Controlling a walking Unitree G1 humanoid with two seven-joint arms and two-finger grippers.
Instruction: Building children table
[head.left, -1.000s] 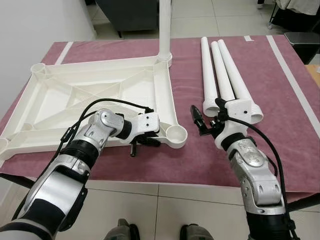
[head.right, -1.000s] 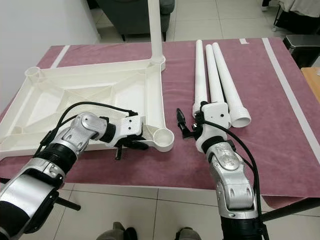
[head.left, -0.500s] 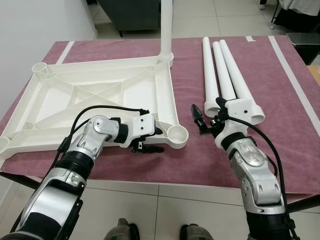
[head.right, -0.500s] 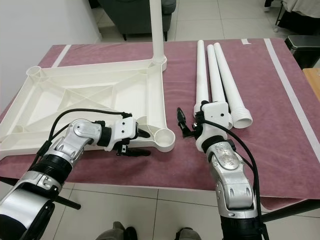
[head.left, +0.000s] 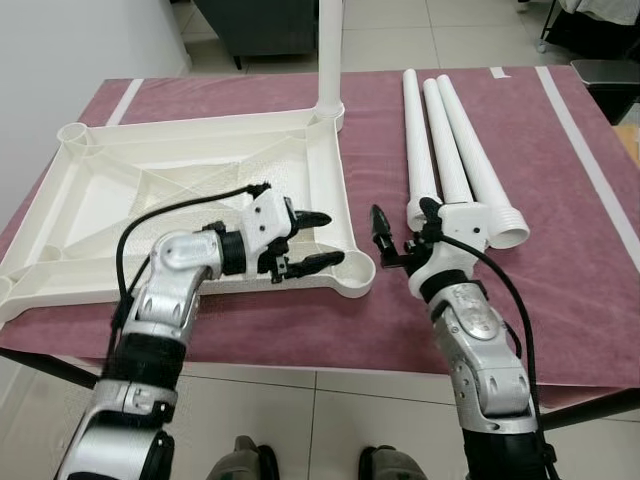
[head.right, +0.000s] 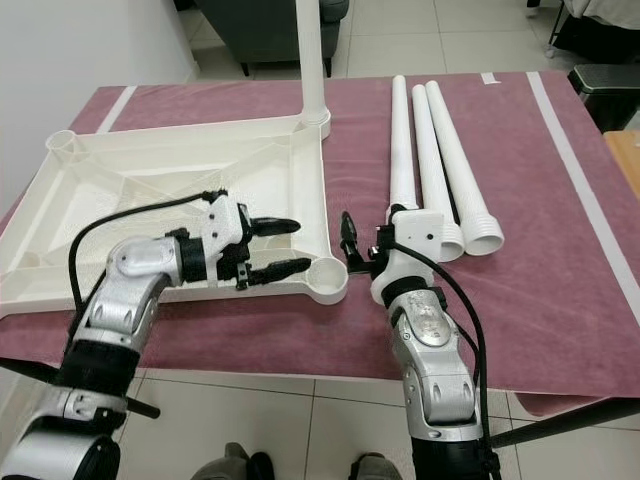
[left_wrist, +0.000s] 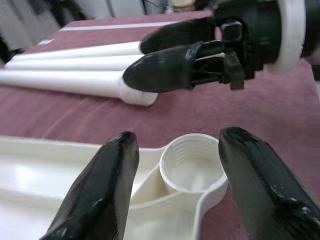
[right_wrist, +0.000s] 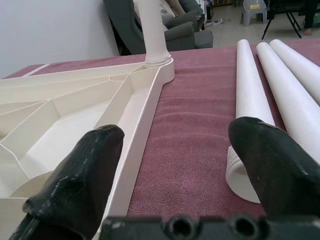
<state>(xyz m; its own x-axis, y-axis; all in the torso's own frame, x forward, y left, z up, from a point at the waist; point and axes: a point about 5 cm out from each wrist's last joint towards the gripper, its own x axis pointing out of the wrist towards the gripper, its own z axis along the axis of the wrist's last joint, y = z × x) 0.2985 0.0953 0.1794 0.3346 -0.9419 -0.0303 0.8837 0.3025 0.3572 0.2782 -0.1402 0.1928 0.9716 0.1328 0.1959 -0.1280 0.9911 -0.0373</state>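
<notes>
A white children's table top lies upside down on the maroon cloth. One white leg stands upright in its far right corner socket. Three loose white legs lie side by side to the right. My left gripper hovers open over the top's near right part, its fingers pointing at the empty corner socket, which also lies just beyond its fingertips in the left wrist view. My right gripper is open and holds nothing, between the top's right rim and the threaded ends of the loose legs.
The cloth-covered table's near edge runs just below both arms, with tiled floor beneath. A dark armchair stands behind the table and a grey bin at the far right. A white wall is on the left.
My left gripper has lifted from beside the top's near rim to above the top, now pointing at the near right socket. The right gripper has shifted slightly left.
</notes>
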